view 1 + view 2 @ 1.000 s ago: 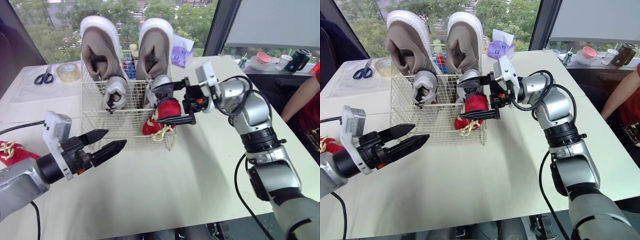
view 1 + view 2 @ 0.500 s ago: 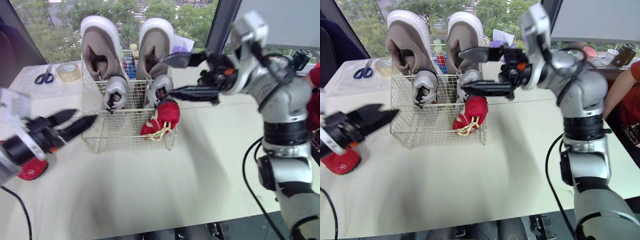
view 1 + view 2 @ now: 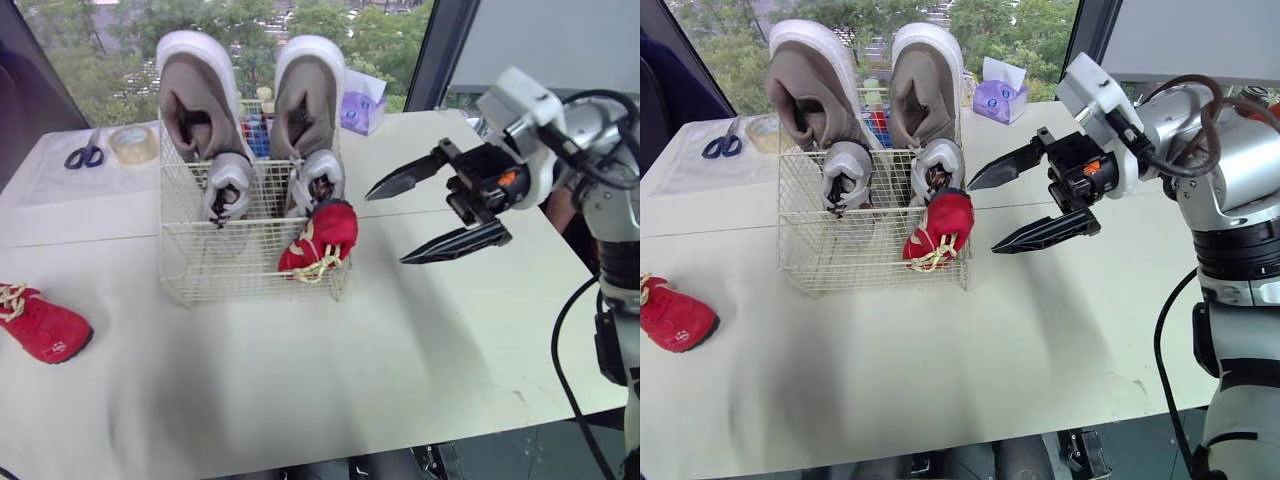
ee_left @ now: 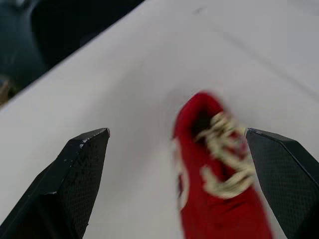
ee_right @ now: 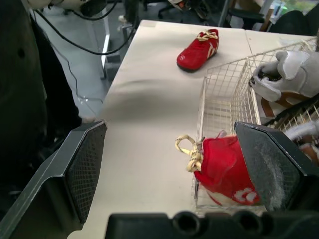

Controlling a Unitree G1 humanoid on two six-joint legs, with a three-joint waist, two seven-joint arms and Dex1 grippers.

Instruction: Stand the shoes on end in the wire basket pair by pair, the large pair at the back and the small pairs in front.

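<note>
Across the white table [image 3: 300,380], the head view shows the white wire basket [image 3: 215,262] holding large grey shoes [image 3: 200,95] behind, small grey shoes [image 3: 228,185] in front and one small red shoe [image 3: 322,238] at its front right corner; my right gripper [image 3: 386,228] hangs beside it, spread and empty. Through the left wrist, my left gripper [image 4: 175,132] hovers, fingers parted, over the second red shoe [image 4: 214,199]. Right wrist view puts it well apart from the basket, so I judge grasping it comes next.

Scissors [image 3: 85,157] & tape roll [image 3: 134,145] side by side on table [image 3: 300,380], far left; purple tissue box [image 3: 363,98] further rt
</note>
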